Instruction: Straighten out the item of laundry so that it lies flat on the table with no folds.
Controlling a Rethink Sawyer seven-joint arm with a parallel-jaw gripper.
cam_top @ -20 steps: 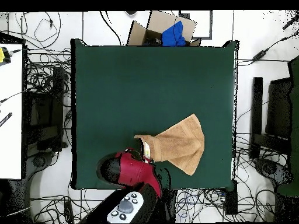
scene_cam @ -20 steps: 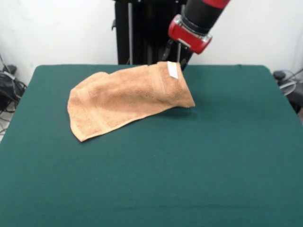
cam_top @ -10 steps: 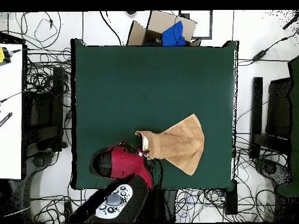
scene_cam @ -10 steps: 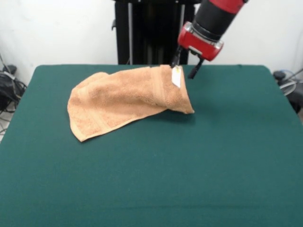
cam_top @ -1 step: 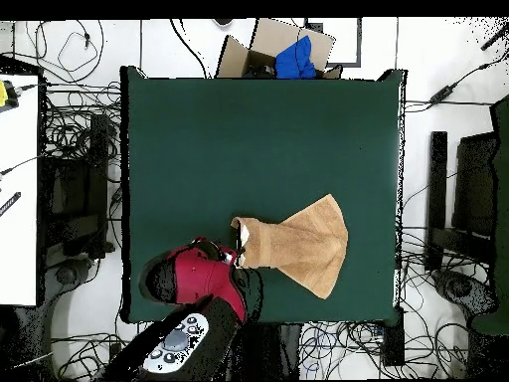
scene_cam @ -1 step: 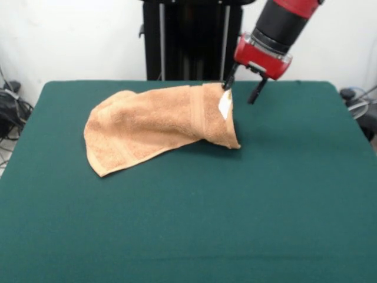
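Observation:
The peach-orange item of laundry (scene_cam @ -1 step: pixel 147 121) lies crumpled and folded on the green table (scene_cam @ -1 step: pixel 247 206), left of centre near the far edge. Its right corner stands raised, with a white tag (scene_cam @ -1 step: pixel 224 105) showing. My gripper (scene_cam @ -1 step: pixel 238 94) hangs at that corner with its fingers apart. One finger touches the corner's top and the other finger is clear of the cloth. Nothing sits between the fingers. In the overhead view the item of laundry (cam_top @ -1 step: pixel 298 244) fans out to the right of my gripper (cam_top @ -1 step: pixel 234 261), on the table (cam_top @ -1 step: pixel 219 149) near its bottom edge.
A black pedestal (scene_cam @ -1 step: pixel 188 38) rises behind the table. An open cardboard box (cam_top @ -1 step: pixel 283 50) with blue cloth in it sits past the table's top edge. Cables cover the floor all round, and a white desk (cam_top @ -1 step: pixel 18 189) stands at the left.
My arm has swung to the right in the front view, and the fingers have stayed apart. The raised corner with the tag has shifted right and sagged lower.

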